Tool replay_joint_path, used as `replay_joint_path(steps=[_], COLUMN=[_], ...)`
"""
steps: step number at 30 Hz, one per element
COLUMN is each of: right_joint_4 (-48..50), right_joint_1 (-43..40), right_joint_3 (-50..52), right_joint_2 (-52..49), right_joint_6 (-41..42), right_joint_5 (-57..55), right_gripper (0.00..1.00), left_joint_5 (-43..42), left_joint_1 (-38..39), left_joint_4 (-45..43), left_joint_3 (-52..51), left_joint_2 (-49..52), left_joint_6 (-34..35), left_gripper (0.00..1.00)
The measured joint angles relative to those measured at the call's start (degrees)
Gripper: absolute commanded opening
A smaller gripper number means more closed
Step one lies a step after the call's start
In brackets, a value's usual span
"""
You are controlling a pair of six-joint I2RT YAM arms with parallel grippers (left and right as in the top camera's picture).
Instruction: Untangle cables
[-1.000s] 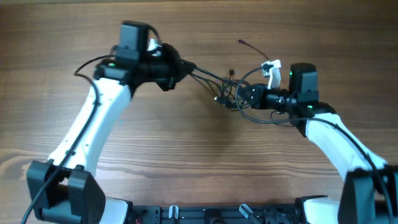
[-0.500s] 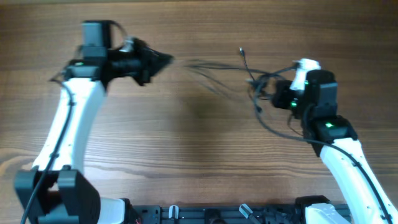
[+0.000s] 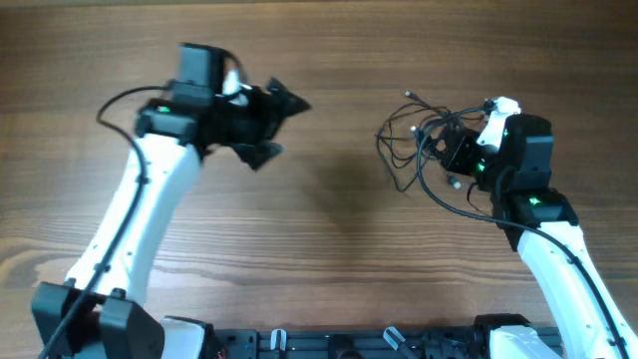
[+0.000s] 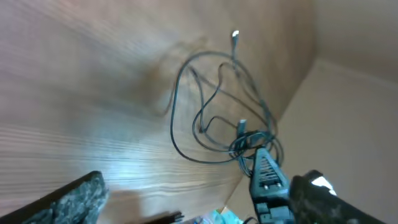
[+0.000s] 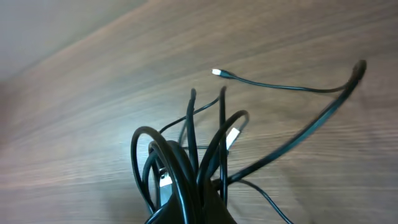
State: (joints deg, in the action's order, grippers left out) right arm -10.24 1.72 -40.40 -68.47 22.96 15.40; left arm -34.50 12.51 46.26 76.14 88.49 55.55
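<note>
The cables (image 3: 414, 140) are thin black cords bunched in loose loops right of the table's middle, with plug ends sticking out. My right gripper (image 3: 451, 152) is shut on the bundle's right side. In the right wrist view the cables (image 5: 186, 155) fan up out of the shut right gripper (image 5: 199, 211), and one cord trails off to the right. My left gripper (image 3: 282, 128) hangs open to the left, well apart from the cords, with nothing between its fingers. The left wrist view shows the cables (image 4: 217, 106) looped ahead of the open left gripper (image 4: 199, 190).
The wooden table (image 3: 329, 249) spreads around both arms. A thicker black cable (image 3: 120, 100) arcs off the left arm. A dark rail (image 3: 339, 344) runs along the front edge between the arm bases.
My left gripper has opened and let go of the cables. The cords, stretched taut between both grippers before, have sprung back into a slack bunch at the right gripper.
</note>
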Motion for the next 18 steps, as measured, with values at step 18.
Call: replay_joint_path(steps=[18], right_joint_4=[4.7], right_joint_1=[0.0], right_joint_3=[0.0], right_joint_2=[0.0], right_joint_6=[29.6], right_joint_5=[6.6], right_gripper=[0.04], left_joint_5=[14.8], left_joint_1=[24.4], left_joint_4=[-9.9], left_joint_3=[0.0], left_joint_2=[7.5], left_joint_6=[58.2], left_gripper=[1.00])
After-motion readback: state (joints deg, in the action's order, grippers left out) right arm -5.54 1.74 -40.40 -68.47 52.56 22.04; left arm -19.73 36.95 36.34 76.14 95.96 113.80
